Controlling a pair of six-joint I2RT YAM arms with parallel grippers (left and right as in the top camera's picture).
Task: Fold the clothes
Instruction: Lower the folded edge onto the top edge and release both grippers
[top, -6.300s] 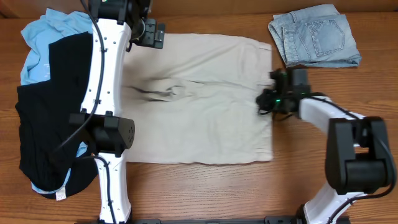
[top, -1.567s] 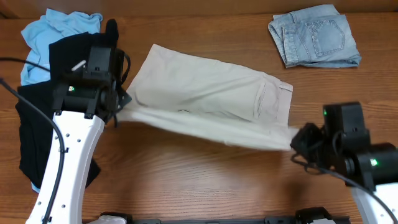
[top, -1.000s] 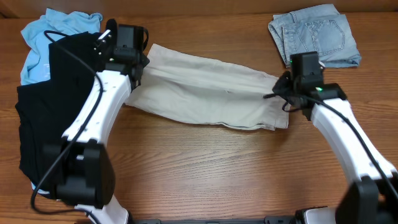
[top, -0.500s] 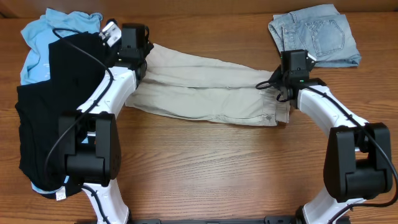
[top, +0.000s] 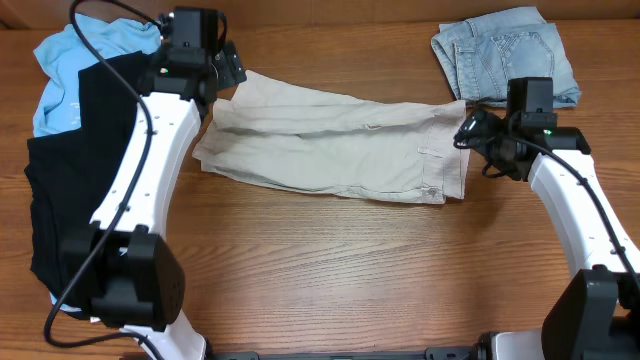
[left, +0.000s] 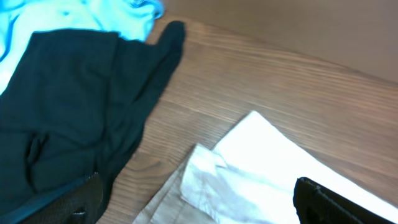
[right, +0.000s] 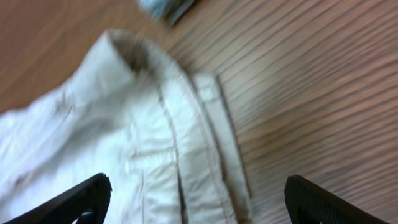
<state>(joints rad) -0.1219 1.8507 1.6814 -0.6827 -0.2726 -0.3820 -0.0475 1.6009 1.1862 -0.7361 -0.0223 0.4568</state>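
Note:
The beige shorts lie folded lengthwise in a long strip across the middle of the table. My left gripper hovers open over their left end, with the cloth below the spread fingers and nothing held. My right gripper is open just past the waistband end, also holding nothing. The black garment and the light-blue shirt lie heaped at the left; both also show in the left wrist view, the black garment below the light-blue shirt.
Folded light denim shorts sit at the back right, close behind my right arm. Bare wooden tabletop stretches in front of the beige shorts.
The right gripper has opened and let go of the beige shorts. The left has drawn back to the left end, the right has pulled away to the right. The shorts lie rumpled.

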